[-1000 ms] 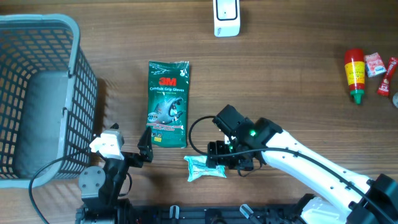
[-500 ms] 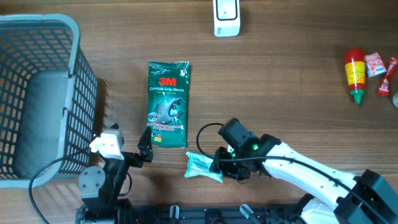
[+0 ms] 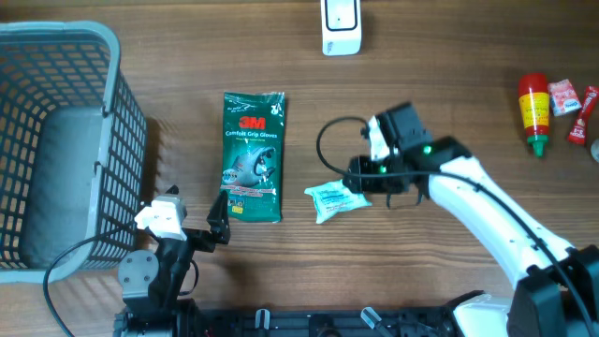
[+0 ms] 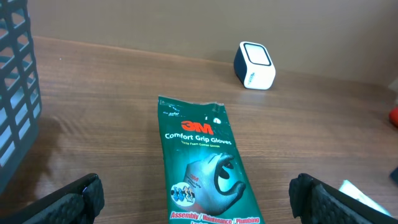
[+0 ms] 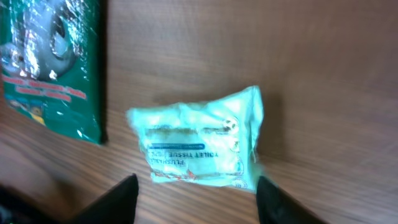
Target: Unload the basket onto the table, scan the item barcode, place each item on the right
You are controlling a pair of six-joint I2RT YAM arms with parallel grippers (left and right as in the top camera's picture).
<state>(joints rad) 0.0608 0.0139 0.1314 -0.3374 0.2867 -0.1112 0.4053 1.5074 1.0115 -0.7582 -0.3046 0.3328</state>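
Note:
The item, a pale green tissue pack (image 3: pixel 334 199) (image 5: pixel 199 146), lies on the table's middle, print side up; I see no barcode on it. My right gripper (image 3: pixel 355 186) (image 5: pixel 196 200) hovers at its right end. Its jaws are open, with the fingertips (image 5: pixel 123 198) flanking the pack's near edge and a gap on the left side. The white scanner (image 3: pixel 341 26) (image 4: pixel 254 65) stands at the far edge. My left gripper (image 3: pixel 188 226) (image 4: pixel 199 200) hovers wide open, just left of the bottom of a green 3M gloves pack (image 3: pixel 253 157) (image 4: pixel 209 163) (image 5: pixel 53 68).
A tall grey mesh basket (image 3: pixel 120 159) (image 4: pixel 15 93) fills the left side. A red bottle (image 3: pixel 533 110) and small red packets (image 3: pixel 563 96) lie at the far right. Bare wood stretches between the tissue pack and the scanner.
The right gripper carried the tissue pack from the near edge up and to the right, toward the table's middle, and its jaws have narrowed. The left arm has not moved.

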